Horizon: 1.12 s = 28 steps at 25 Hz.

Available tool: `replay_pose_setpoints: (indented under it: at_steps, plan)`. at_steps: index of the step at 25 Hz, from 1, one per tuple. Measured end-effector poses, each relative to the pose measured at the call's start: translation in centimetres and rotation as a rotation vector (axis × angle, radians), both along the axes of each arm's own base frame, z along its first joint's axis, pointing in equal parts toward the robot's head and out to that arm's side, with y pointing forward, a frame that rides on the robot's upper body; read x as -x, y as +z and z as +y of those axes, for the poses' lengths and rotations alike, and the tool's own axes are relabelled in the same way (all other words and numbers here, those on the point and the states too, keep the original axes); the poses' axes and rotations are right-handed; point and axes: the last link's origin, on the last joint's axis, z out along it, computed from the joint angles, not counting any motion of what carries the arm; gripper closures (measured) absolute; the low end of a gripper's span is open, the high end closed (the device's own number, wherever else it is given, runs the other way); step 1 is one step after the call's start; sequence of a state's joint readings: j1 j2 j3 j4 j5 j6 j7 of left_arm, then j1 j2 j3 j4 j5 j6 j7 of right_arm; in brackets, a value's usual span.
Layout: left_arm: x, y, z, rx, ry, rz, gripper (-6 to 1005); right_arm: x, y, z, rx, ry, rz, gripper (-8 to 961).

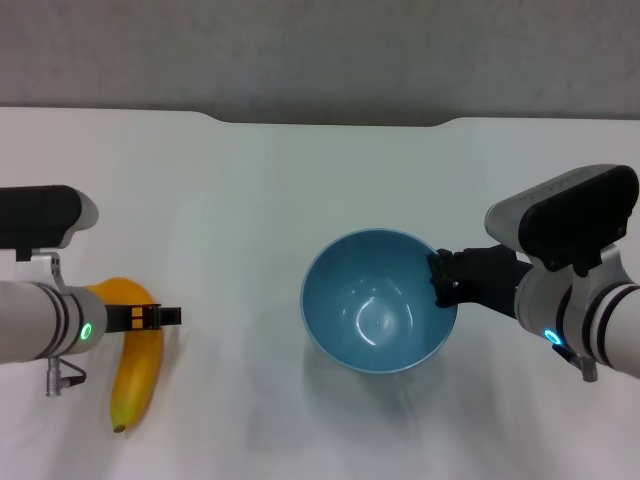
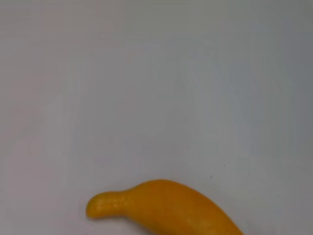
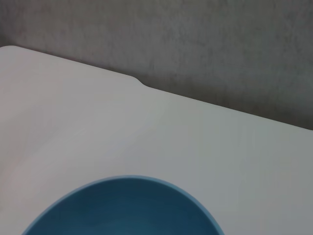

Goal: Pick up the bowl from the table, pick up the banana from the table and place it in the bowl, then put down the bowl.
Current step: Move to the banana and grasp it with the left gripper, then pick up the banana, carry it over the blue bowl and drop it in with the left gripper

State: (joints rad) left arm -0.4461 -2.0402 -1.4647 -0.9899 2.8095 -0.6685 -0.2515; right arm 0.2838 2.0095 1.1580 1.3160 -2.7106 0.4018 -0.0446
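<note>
A: Start at the left side of the worktop (image 1: 250,200). What is there?

B: The banana (image 1: 137,352) lies flat near the front left corner, dark tip toward the front edge. The left gripper (image 1: 160,317) sits right over its upper half, fingers pointing toward the middle of the worktop. Whether it is open or already closed on the fruit I cannot tell; the black fingers overlap the skin, but the gap is not readable. The left wrist view only shows the banana's stem end on bare white surface.

A: And moving right?

B: The bowl (image 1: 378,299) is in the middle, a little toward the right, and empty. The right gripper (image 1: 443,279) is at its right rim, and the dark fingers look clamped on the rim wall. There is a faint shadow under the bowl, so it may be raised slightly, though I would not swear to it. The right wrist view shows the blue rim with the notched far edge beyond.

A: So which step is this?

B: I judge the bowl to be secured and the banana pick to be in hand. Next, the left gripper needs a firm hold across the banana's middle, a lift, then a carry rightward over the bowl. The banana is longer than the bowl is wide, so it will rest tilted against the rim.
</note>
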Motion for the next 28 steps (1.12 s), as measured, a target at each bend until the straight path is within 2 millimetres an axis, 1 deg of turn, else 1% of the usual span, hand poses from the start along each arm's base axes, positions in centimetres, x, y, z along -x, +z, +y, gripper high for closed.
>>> replay_pose_setpoints:
  at_steps: [5,16,19,24,26,27,28]
  plan:
    - [0.1,-0.1,0.1,0.014,-0.009,0.018,112,0.0,0.0,0.0,0.0,0.0,0.0,910]
    - [0.1,-0.2,0.1,0.03,-0.012,0.028,295,0.1,0.0,0.0,0.0,0.002,0.001,910]
    - [-0.2,-0.1,0.2,0.027,-0.025,0.025,479,0.1,0.0,0.0,0.0,0.002,0.001,909]
    - [-2.1,1.0,-0.1,-0.007,-0.114,-0.014,472,-0.1,0.0,-0.1,0.001,-0.002,0.0,909]
    - [-3.6,1.4,-0.6,-0.03,-0.194,-0.072,469,-0.1,-0.1,-0.1,0.003,-0.004,0.002,909]
    - [-3.6,1.4,-0.6,-0.03,-0.194,-0.072,468,-0.1,-0.1,-0.1,0.004,-0.005,0.003,909]
    - [-4.1,1.5,-0.8,-0.034,-0.22,-0.095,466,-0.3,-0.2,-0.2,0.006,-0.01,0.003,909]
